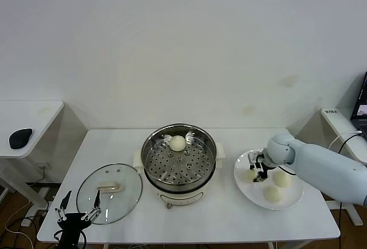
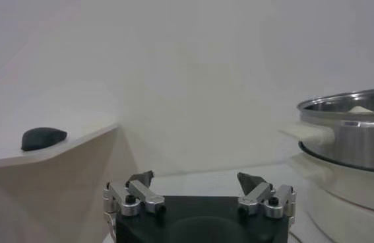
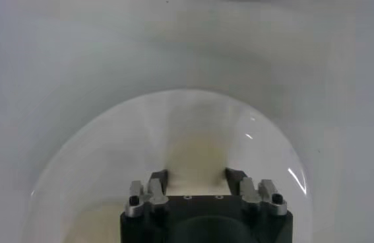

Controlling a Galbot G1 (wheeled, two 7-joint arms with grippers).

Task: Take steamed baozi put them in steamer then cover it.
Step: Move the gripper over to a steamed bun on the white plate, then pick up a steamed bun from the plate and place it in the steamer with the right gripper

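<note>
The steamer [image 1: 179, 175] stands open at mid-table with one steamed baozi [image 1: 178, 143] on its perforated tray; its steel wall [image 2: 358, 135] and that baozi's top [image 2: 360, 109] also show in the left wrist view. On the white plate [image 1: 289, 202] to the right lie three more baozi. My right gripper [image 1: 257, 167] is down over the plate, closing on the leftmost baozi [image 1: 250, 175]; in the right wrist view this baozi [image 3: 196, 148] sits between the fingers of the right gripper [image 3: 196, 177]. The cover [image 1: 109, 193] lies flat at the table's left front. My left gripper [image 1: 77, 209] [image 2: 196, 179] hangs open beside it.
Two free baozi [image 1: 281, 178] [image 1: 272, 194] lie close to the right gripper on the plate. A side table [image 1: 34, 117] on the left carries a black mouse [image 1: 20, 137] [image 2: 41, 137]. A white shelf with a cable [image 1: 344, 124] stands at the right.
</note>
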